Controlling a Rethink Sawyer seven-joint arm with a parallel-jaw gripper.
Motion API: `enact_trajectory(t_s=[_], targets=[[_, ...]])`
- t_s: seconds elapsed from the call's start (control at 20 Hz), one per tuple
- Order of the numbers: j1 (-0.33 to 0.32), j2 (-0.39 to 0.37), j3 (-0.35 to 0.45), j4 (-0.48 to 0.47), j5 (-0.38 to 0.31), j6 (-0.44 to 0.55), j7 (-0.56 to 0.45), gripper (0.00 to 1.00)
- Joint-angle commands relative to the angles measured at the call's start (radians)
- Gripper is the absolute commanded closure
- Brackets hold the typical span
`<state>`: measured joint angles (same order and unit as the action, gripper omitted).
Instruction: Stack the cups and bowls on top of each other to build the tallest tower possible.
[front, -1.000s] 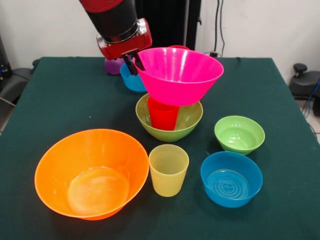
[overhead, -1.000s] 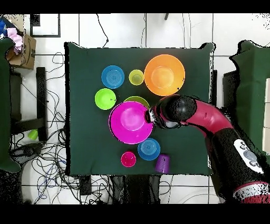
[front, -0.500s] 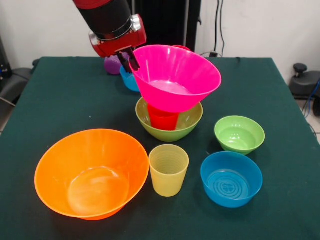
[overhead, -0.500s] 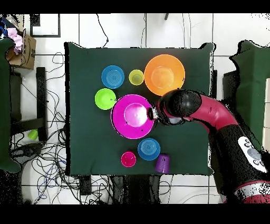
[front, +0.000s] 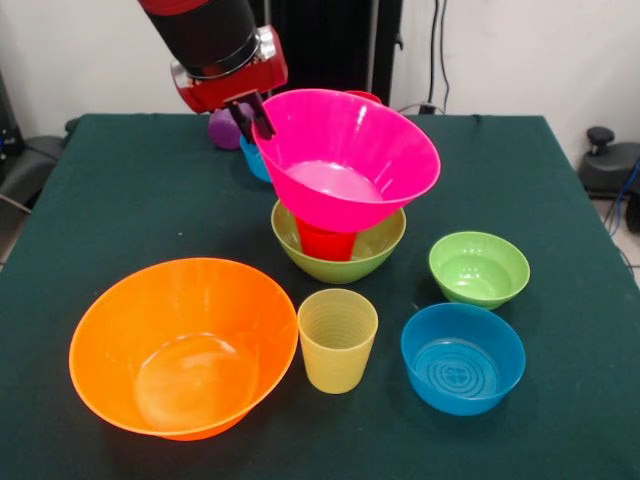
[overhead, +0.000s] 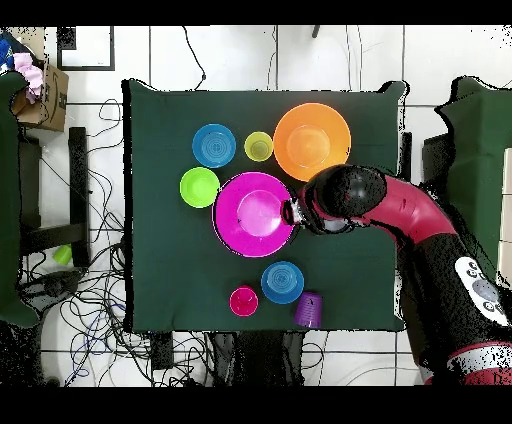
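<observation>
My gripper (front: 250, 118) is shut on the left rim of the hot pink bowl (front: 345, 155), which hangs tilted with its mouth toward the camera. The bowl's base sits right over the bright red cup (front: 325, 241), which stands upright inside the medium lime green bowl (front: 375, 245) at mid-table. From above, the hot pink bowl (overhead: 253, 213) hides both, with the gripper (overhead: 293, 212) at its rim. The orange bowl (front: 180, 345), yellow cup (front: 337, 338), small green bowl (front: 478, 268) and a blue bowl (front: 462, 357) stand in front.
Behind the pink bowl stand a purple cup (overhead: 308, 309), a second blue bowl (overhead: 282, 282) and a pinkish-red cup (overhead: 243, 301). The arm (overhead: 400, 215) reaches in over the table's edge beside the orange bowl (overhead: 312, 141).
The gripper has carried the hot pink bowl slightly up and across, still over the red cup and green bowl, and the bowl has tipped further toward the camera.
</observation>
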<state>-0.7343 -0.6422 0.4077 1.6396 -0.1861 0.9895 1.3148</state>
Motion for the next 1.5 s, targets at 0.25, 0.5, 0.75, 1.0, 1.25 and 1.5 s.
enact_trajectory(t_s=[0.25,0.5,0.75,1.0,1.25,1.5], targets=[[-0.003,0.073,-0.001,-0.016,-0.052,-0.063,0.018,1.00],[-0.001,0.106,0.002,-0.027,-0.053,-0.094,0.027,1.00],[0.005,0.116,-0.001,-0.037,-0.051,-0.096,0.039,1.00],[0.009,0.114,-0.004,-0.046,-0.056,-0.088,0.038,1.00],[0.015,0.114,-0.010,-0.056,-0.058,-0.078,0.044,1.00],[0.021,0.114,-0.019,-0.069,-0.060,-0.057,0.050,1.00]])
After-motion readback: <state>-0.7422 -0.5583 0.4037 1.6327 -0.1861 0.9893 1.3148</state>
